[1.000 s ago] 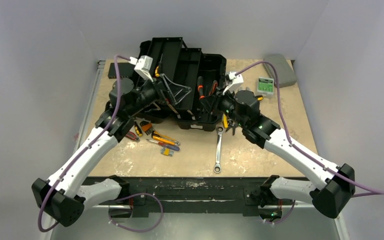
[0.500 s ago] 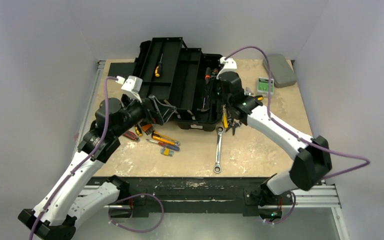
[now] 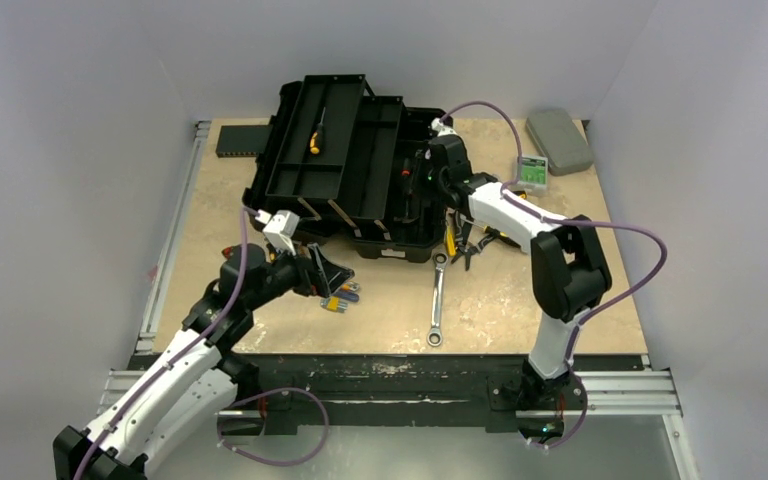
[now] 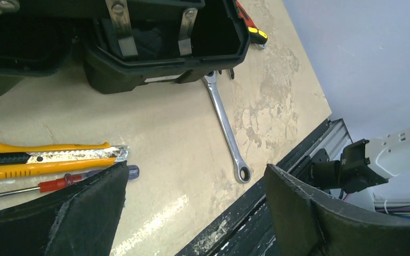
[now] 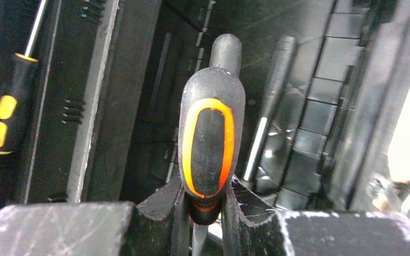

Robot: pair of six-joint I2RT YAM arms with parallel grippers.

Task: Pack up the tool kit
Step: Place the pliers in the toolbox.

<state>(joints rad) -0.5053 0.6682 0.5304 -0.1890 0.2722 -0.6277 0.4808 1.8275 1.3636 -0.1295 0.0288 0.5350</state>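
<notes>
Pincer on the right clamps a black-and-orange handle, centre frame, over the toolbox; left pincer gapes wide above the bench.

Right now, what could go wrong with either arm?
The right gripper pinches only the narrow neck of the orange-and-black handle over the toolbox; the tool could swing or slip out. The open left gripper hovers by the utility knife and red screwdriver, lying side by side; it may catch both.
</notes>
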